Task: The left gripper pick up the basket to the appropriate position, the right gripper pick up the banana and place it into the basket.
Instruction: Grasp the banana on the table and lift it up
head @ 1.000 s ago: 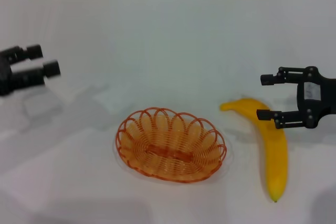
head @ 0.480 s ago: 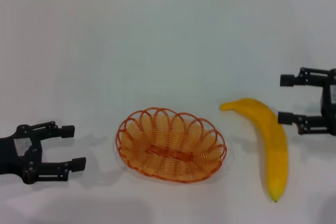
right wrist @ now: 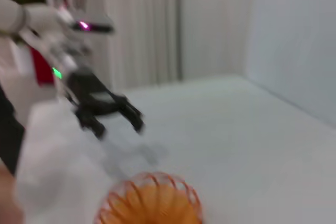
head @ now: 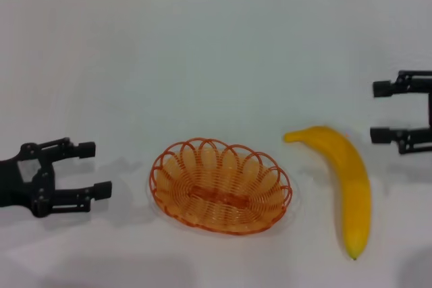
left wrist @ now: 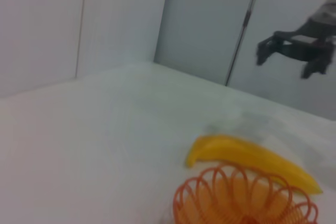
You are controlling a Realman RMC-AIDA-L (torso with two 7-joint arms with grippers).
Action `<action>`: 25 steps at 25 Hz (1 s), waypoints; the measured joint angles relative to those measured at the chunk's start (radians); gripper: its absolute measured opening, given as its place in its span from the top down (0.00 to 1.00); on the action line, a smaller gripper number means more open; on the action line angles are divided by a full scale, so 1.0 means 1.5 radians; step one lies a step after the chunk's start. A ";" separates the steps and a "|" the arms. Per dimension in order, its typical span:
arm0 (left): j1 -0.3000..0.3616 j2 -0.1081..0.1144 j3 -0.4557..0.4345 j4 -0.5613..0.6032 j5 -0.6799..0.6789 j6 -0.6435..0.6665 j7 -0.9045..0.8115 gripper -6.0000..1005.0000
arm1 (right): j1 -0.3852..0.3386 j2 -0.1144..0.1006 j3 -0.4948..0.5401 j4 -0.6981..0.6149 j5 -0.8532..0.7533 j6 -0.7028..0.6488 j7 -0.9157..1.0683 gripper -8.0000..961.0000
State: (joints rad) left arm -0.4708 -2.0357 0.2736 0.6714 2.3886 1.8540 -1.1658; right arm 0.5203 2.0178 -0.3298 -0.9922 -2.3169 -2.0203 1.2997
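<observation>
Wirework of the oval orange basket looks light and stiff, so its looped rim suits the wide-open black left gripper just beside it. The long, curved, smooth yellow banana seems soft; the wide-open black right gripper should pinch mid-body gently.

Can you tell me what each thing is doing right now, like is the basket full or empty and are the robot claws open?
basket: empty, sitting flat on the table, nothing touching it.
banana: lying on the table to the right of the basket, not held.
left gripper: fingers open, low beside the basket's left side, holding nothing.
right gripper: fingers open, off to the banana's right, holding nothing.
</observation>
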 joint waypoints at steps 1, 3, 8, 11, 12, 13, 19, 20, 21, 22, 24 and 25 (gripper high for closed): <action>-0.004 0.000 0.000 -0.005 -0.004 0.000 0.001 0.11 | 0.002 0.003 -0.013 -0.034 -0.008 0.008 0.040 0.18; -0.012 0.000 0.000 -0.020 -0.010 0.000 0.005 0.12 | 0.008 0.002 -0.047 -0.069 -0.031 0.028 0.109 0.18; -0.023 0.002 0.000 -0.029 -0.016 -0.001 0.006 0.12 | 0.035 0.001 -0.121 -0.071 -0.142 0.113 0.200 0.18; -0.027 0.002 0.000 -0.029 -0.025 -0.001 0.007 0.12 | 0.040 0.004 -0.150 -0.055 -0.176 0.148 0.213 0.18; -0.029 0.002 0.000 -0.029 -0.028 -0.002 0.007 0.12 | 0.039 0.004 -0.155 -0.046 -0.177 0.152 0.209 0.18; -0.030 0.002 0.000 -0.030 -0.031 -0.003 0.007 0.12 | 0.039 0.004 -0.155 -0.033 -0.173 0.155 0.204 0.18; -0.028 0.002 0.000 -0.032 -0.032 -0.006 0.007 0.12 | 0.037 0.004 -0.155 0.025 -0.131 0.176 0.172 0.18; -0.028 0.002 0.000 -0.032 -0.032 -0.006 0.007 0.12 | 0.037 0.004 -0.156 0.034 -0.123 0.175 0.166 0.18; -0.027 0.002 0.000 -0.032 -0.032 -0.006 0.007 0.12 | 0.037 0.004 -0.156 0.046 -0.119 0.175 0.160 0.18; -0.027 0.002 0.000 -0.032 -0.032 -0.006 0.007 0.12 | 0.037 0.004 -0.157 0.057 -0.115 0.179 0.156 0.18; -0.027 0.002 0.000 -0.032 -0.033 -0.006 0.006 0.12 | 0.037 0.004 -0.157 0.075 -0.113 0.193 0.151 0.18; -0.027 0.002 0.000 -0.032 -0.033 -0.006 0.006 0.12 | 0.037 0.004 -0.157 0.085 -0.113 0.202 0.148 0.18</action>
State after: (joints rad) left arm -0.5110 -2.0323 0.2730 0.6233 2.3395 1.8452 -1.1566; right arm 0.5755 2.0237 -0.5649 -0.8648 -2.4865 -1.7172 1.5221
